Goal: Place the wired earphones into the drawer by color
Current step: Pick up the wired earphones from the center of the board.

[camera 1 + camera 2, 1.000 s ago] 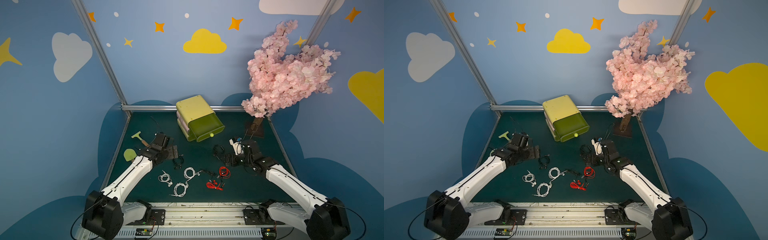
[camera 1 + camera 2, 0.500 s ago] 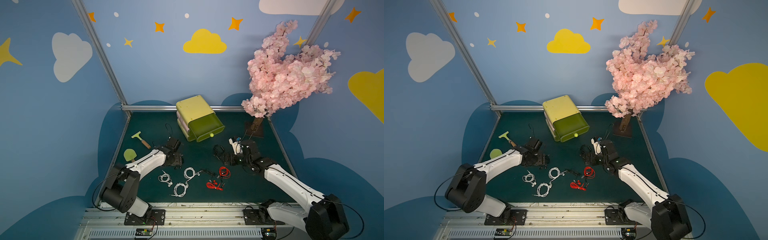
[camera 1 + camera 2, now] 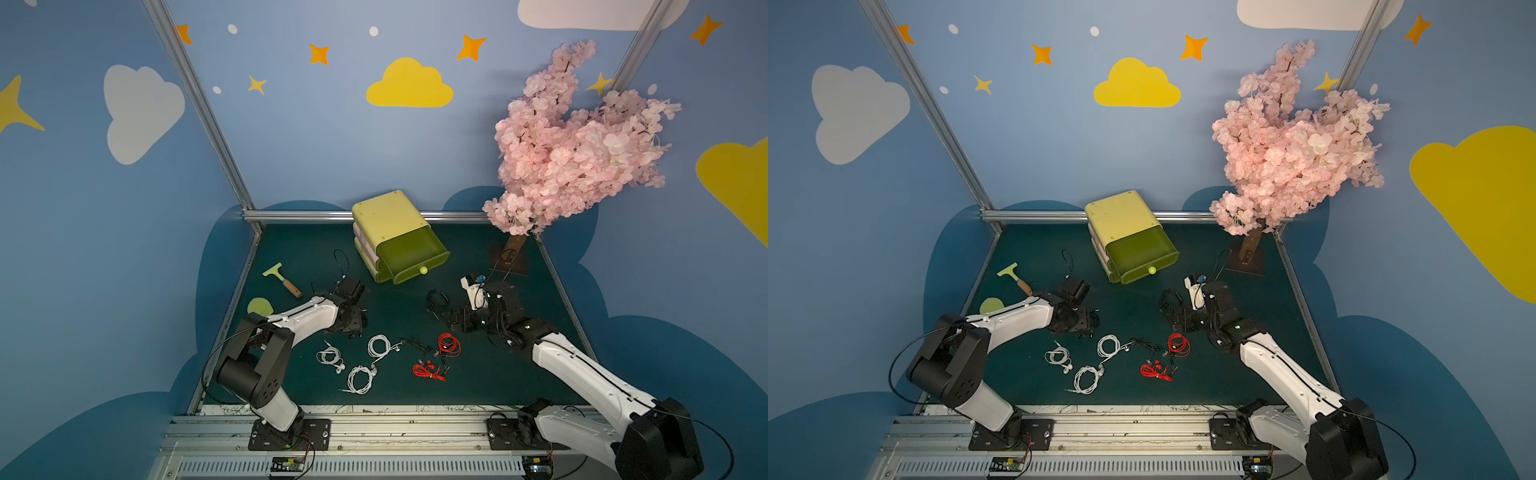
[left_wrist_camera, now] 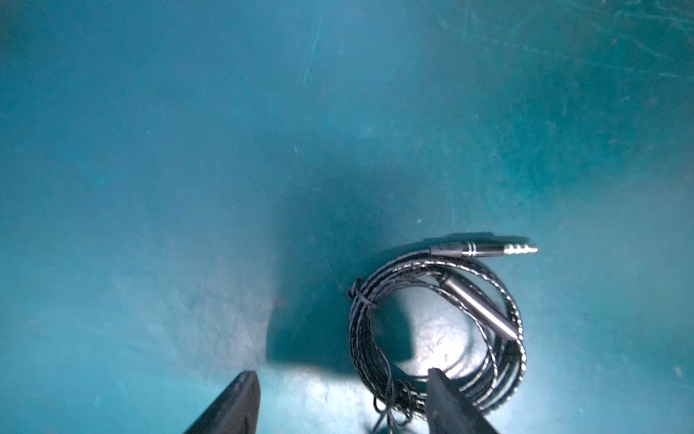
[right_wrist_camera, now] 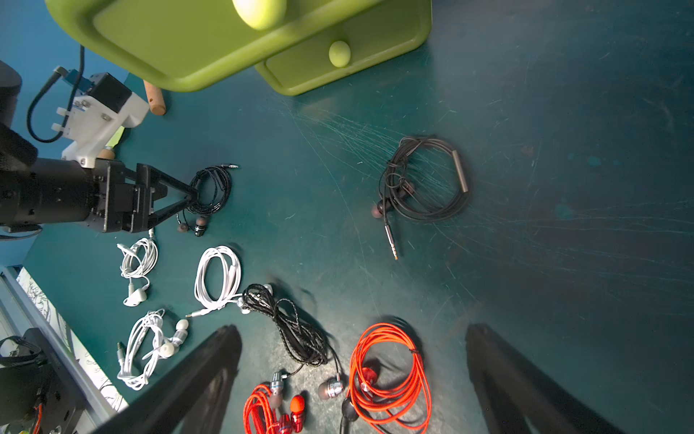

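- A black braided earphone coil (image 4: pixel 477 310) lies flat on the green mat (image 3: pixel 498 374). In both top views it is left of centre, mostly hidden under the left gripper (image 4: pixel 341 375).
- That gripper's jaws stand apart astride one side of the coil, one finger (image 4: pixel 448 402) over the ring and the other outside it, pinching nothing.
- A second black coil (image 5: pixel 461 173) lies just right of centre.
- A third black bundle (image 5: pixel 296 330), three white coils (image 5: pixel 201 280) and two red coils (image 5: pixel 356 375) lie in the lower middle, all on the mat.
- The right gripper (image 5: pixel 353 334) hangs above the red coil and black bundle, jaws spread wide and empty.
- The green drawer (image 3: pixel 411 253) stands pulled out of the yellow cabinet (image 3: pixel 384 216), centre frame.
- A scraper (image 3: pixel 282 280) lies at left, and a pink tree (image 3: pixel 573 145) stands at upper right.
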